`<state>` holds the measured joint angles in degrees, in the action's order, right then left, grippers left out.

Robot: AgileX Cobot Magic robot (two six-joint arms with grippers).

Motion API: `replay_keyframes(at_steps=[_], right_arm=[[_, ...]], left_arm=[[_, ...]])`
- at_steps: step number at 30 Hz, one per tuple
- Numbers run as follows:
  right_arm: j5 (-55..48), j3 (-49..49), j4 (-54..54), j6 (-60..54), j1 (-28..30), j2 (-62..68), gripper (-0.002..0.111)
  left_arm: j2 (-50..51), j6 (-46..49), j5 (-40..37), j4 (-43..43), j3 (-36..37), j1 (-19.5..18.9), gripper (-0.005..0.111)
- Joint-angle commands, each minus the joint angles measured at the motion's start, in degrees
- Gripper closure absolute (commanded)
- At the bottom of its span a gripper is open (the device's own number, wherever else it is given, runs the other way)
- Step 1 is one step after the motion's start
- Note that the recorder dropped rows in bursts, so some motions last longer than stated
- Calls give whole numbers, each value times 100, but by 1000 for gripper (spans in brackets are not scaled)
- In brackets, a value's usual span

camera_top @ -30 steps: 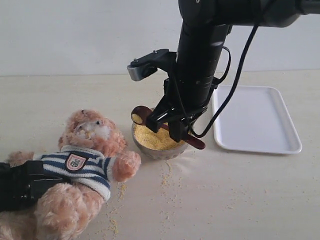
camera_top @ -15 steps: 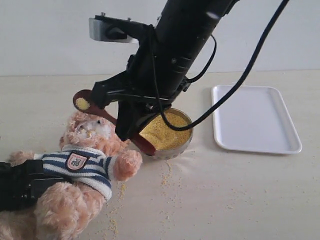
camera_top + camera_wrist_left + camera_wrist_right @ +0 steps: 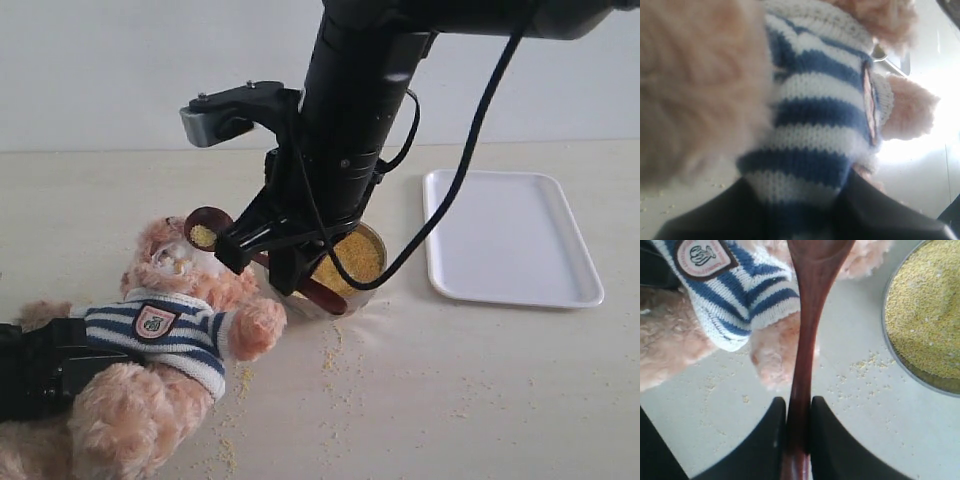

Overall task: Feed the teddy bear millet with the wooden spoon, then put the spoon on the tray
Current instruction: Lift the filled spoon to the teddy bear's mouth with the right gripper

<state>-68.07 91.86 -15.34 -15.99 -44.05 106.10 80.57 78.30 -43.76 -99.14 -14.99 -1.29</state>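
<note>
The teddy bear (image 3: 165, 330) lies on its back at the front left, its striped shirt (image 3: 815, 115) pinched between the jaws of my left gripper (image 3: 85, 365), which is shut on its body. My right gripper (image 3: 262, 262) is shut on the wooden spoon (image 3: 205, 232) at mid-handle (image 3: 807, 315). The spoon's round bowl carries a little millet and hovers just above the bear's white muzzle (image 3: 180, 262). The handle's end sticks out over the metal bowl (image 3: 372, 285). Millet (image 3: 355, 258) fills that bowl, right of the bear's head. The white tray (image 3: 515, 235) lies empty at the right.
Loose millet grains (image 3: 335, 360) are scattered on the tabletop in front of the bowl and beside the bear's arm (image 3: 860, 367). The right arm reaches across the middle, over the bowl. A pale wall stands behind the table.
My right gripper swung the loaded spoon from the metal bowl leftward over the bear. In the last half second it came down and slightly back right, toward the muzzle. The left gripper stayed put.
</note>
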Motion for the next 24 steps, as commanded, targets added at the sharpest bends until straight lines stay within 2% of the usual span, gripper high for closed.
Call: replay_keyframes(at_steps=[1,12,24], right_arm=[[480,22,325,-60,-224,-19,109],[616,22,1725,-214,-797,-19,109],[794,10,2101,-429,-922,135,109]], left_arm=[[-11,-29,-149,-81,-40,46,102],[-11,-8,-149,-81,-40,46,102],[-11,17,-149,-81,-40,46,102]])
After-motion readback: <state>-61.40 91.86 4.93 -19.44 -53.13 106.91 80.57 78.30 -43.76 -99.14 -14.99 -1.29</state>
